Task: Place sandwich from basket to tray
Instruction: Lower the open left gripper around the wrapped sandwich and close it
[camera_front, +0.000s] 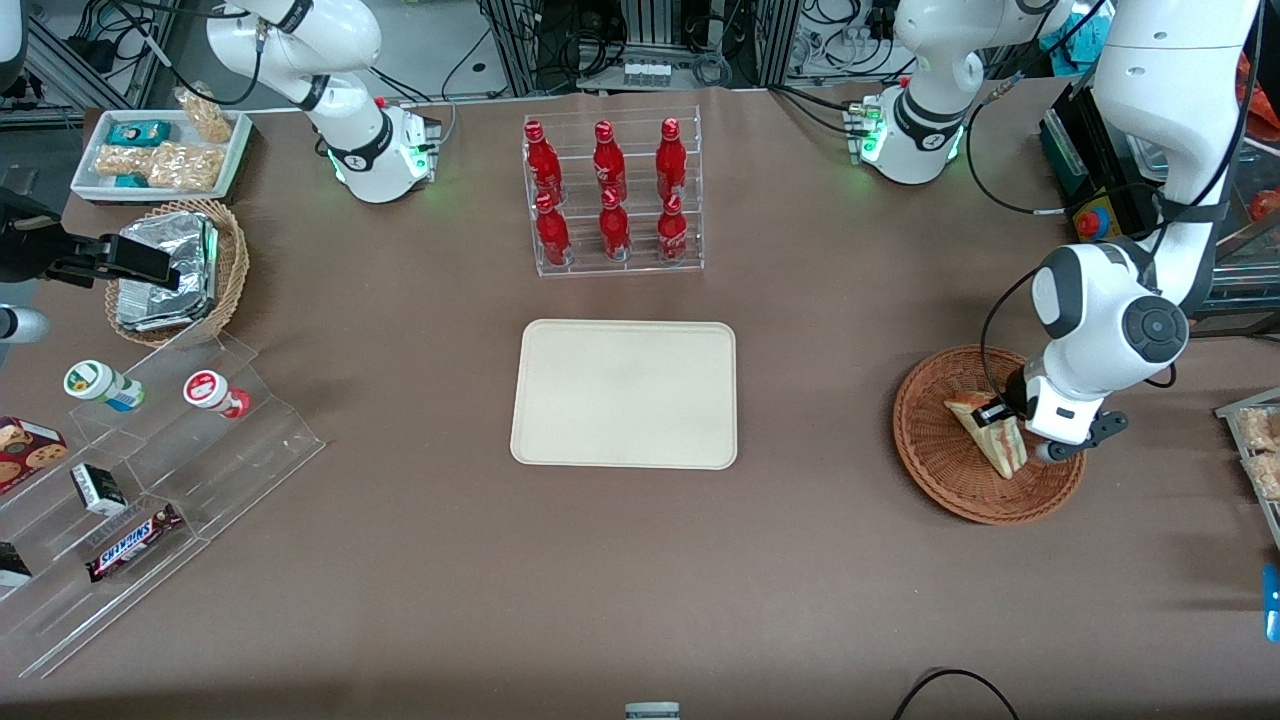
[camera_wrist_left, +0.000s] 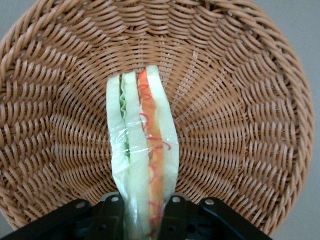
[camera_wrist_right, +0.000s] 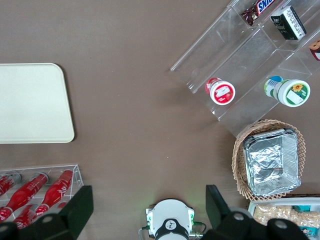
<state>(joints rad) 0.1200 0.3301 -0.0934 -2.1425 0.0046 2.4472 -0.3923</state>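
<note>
The sandwich (camera_front: 985, 432), a plastic-wrapped triangular wedge with orange and green filling, stands on edge in the wide brown wicker basket (camera_front: 940, 475) toward the working arm's end of the table. My gripper (camera_front: 1003, 425) reaches down into the basket. In the left wrist view its two black fingers (camera_wrist_left: 110, 217) press the wedge's two flat sides, so the gripper (camera_wrist_left: 145, 220) is shut on the sandwich (camera_wrist_left: 145, 145), with the basket's weave (camera_wrist_left: 240, 125) under it. The cream tray (camera_front: 625, 393) lies flat mid-table and also shows in the right wrist view (camera_wrist_right: 30, 102).
A clear rack of red bottles (camera_front: 612, 195) stands farther from the front camera than the tray. Toward the parked arm's end are a tan basket of foil packets (camera_front: 175, 270), a white snack tray (camera_front: 160, 150) and a stepped acrylic shelf (camera_front: 170, 470).
</note>
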